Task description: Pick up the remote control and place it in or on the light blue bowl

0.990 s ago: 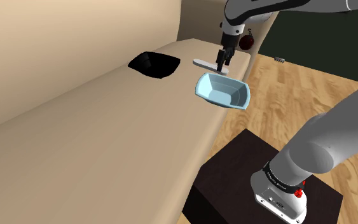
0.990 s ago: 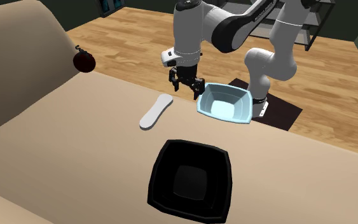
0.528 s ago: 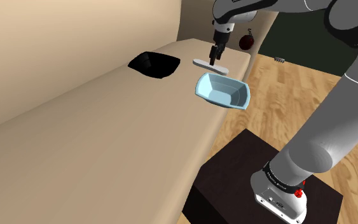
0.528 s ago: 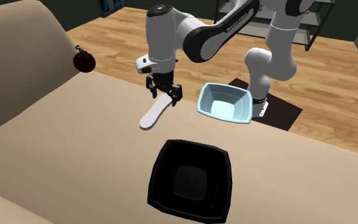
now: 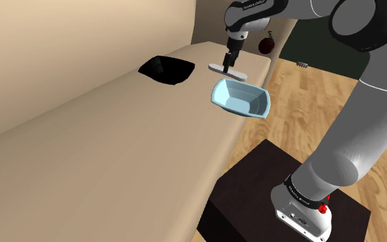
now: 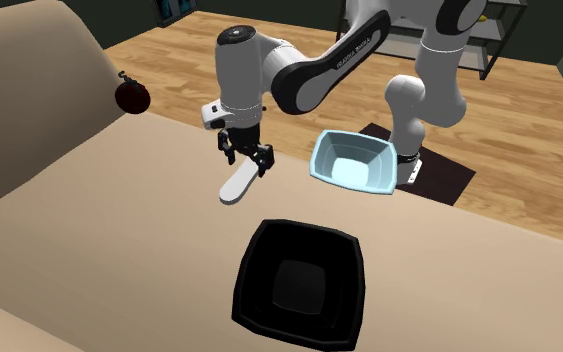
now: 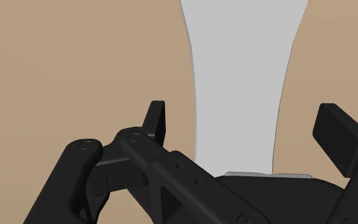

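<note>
No text is reading clearly: dark lettering is running along the arm's forearm and white print is circling its base collar, both illegible.

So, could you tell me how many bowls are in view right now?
2. The light blue bowl sits at the edge of the beige surface near the stand; the black bowl is lower middle in the second exterior view. None seems hidden.
</note>
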